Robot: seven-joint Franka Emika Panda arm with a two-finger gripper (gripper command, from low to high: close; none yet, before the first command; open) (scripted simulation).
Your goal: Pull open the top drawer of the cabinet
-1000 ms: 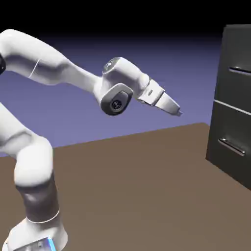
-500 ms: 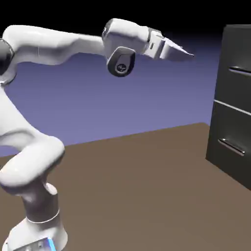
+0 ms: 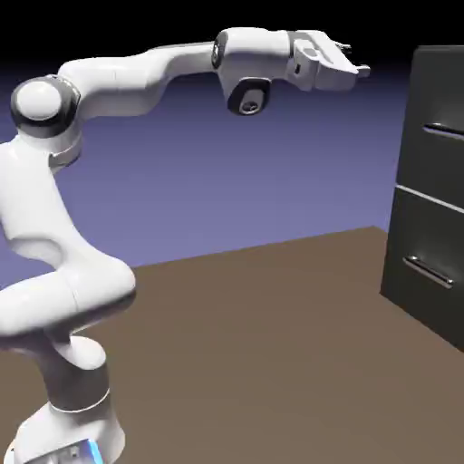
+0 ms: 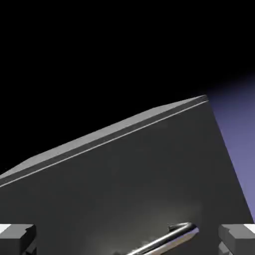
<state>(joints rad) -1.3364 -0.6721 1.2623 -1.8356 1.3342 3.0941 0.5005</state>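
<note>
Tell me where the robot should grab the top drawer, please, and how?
Probably by its thin silver handle, coming from the front. The bar runs sideways along the drawer's flat front, so one finger could go above it and one below. In the hand view it looks slanted, so the open gripper may need to turn a bit.
</note>
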